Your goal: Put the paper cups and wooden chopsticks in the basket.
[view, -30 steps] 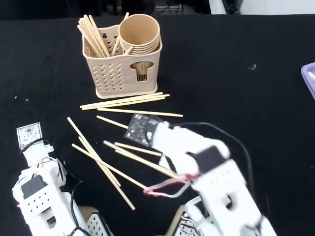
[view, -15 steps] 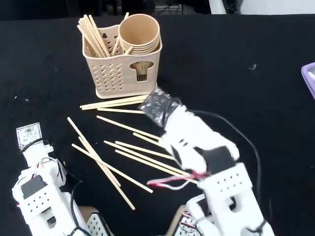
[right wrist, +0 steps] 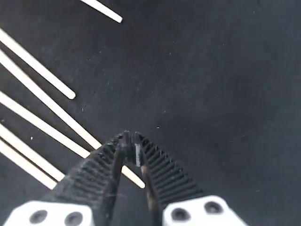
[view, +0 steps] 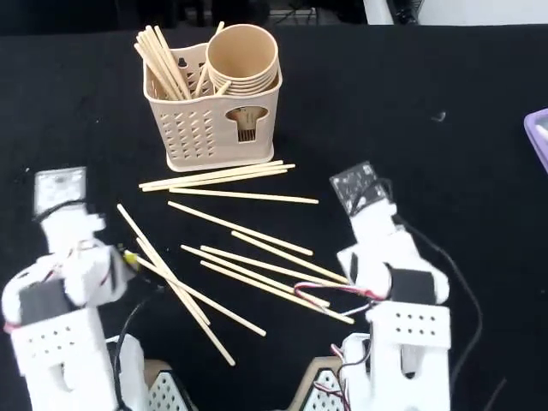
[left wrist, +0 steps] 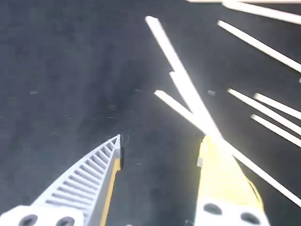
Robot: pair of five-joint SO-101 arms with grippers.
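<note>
Left gripper [left wrist: 162, 139], seen from its own wrist camera, hangs close over the black table [view: 462, 214] with its two fingers spread wide and nothing between them. Three loose wooden chopsticks [left wrist: 178, 75] cross right at its yellow-faced finger [left wrist: 225, 174] and run on away from it. Their long axis points roughly the way the gripper points, but they lie at that finger and off to its side, not in the gap. From above, these are the leftmost sticks of a scatter lying slantwise on the table between the two arms, with a few more lined up just in front of the basket [view: 193, 128]. The basket stands at the far side of the table, well apart from both arms, and already holds a stack of paper cups [view: 244, 56] and a bundle of chopsticks [view: 163, 60]. Right gripper [right wrist: 130, 135] has its black fingers pressed together on nothing, above the end of a chopstick, with other chopstick ends off to one side. Judging by this, the left gripper is the better placed: a small sideways shift toward the yellow finger should bring a stick between its fingers.
</note>
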